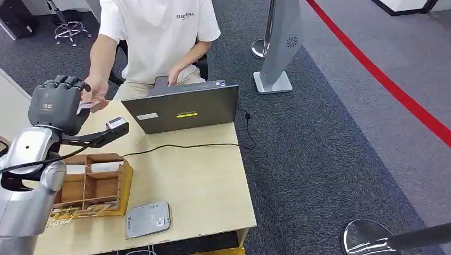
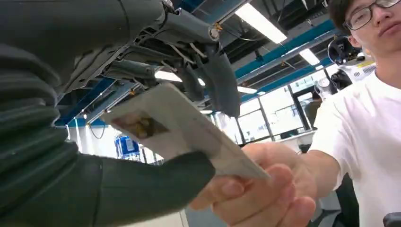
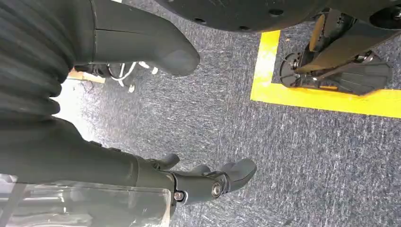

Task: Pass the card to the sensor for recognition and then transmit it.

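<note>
1. Card, a pale flat rectangular plastic one with a small printed picture (image 2: 179, 127), is sitting between the thumb and dark fingers of the robot's left hand (image 1: 56, 103), raised over the far left corner of the light wooden table (image 1: 202, 180).
2. A seated person in a white T-shirt (image 1: 159, 32) is pinching the card's other end with one hand (image 2: 260, 189), so both are gripping it at once.
3. Judging by this, the handover step is in hand; whether the sensor reading is done cannot be told.
4. Next, the left hand's fingers would need spreading to let the card go, without tugging or lifting.
5. The right hand (image 3: 208, 182) is hanging over the grey carpet, fingers loosely apart and holding nothing.
6. A small grey flat card reader (image 1: 148, 219) is lying at the near table edge, just beside a brown wooden compartment box (image 1: 95, 183).
7. An open grey laptop (image 1: 183, 109) and a black cable (image 1: 181, 146) are lying beside the exchange, not blocking it.
8. A small black bracket with a white-topped device (image 1: 114, 126) is fixed to the left wrist, so it moves along with the hand.
</note>
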Motion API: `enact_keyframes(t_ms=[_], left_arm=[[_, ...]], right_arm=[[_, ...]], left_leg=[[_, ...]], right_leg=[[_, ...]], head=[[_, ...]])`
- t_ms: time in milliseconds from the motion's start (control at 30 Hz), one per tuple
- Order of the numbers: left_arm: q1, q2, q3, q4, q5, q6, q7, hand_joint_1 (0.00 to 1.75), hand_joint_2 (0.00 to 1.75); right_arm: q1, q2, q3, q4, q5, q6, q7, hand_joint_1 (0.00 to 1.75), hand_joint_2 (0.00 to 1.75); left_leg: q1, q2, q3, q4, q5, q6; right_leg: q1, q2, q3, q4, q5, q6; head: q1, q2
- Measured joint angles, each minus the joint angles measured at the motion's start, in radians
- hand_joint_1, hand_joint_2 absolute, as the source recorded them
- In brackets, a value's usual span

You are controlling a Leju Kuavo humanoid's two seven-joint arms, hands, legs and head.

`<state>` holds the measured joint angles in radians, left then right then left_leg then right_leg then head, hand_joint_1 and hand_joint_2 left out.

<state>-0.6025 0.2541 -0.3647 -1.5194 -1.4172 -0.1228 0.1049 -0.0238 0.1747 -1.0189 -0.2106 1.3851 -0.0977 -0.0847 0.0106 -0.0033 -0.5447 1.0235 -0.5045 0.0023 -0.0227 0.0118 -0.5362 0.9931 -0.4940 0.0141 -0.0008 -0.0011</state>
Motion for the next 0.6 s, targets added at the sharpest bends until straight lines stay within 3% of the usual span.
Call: enact_keyframes(t_ms=[600], left_arm=[[0.0, -0.002, -0.011, 0.0, -0.004, 0.0, -0.002, 1.75, 1.75]], right_arm=[[0.0, 0.0, 0.0, 0.0, 0.002, -0.002, 0.003, 0.0, 1.75]], left_leg=[[0.0, 0.0, 0.0, 0.0, 0.0, 0.0]], right_leg=[[0.0, 0.0, 0.0, 0.0, 0.0, 0.0]], head=[[0.0, 0.0]])
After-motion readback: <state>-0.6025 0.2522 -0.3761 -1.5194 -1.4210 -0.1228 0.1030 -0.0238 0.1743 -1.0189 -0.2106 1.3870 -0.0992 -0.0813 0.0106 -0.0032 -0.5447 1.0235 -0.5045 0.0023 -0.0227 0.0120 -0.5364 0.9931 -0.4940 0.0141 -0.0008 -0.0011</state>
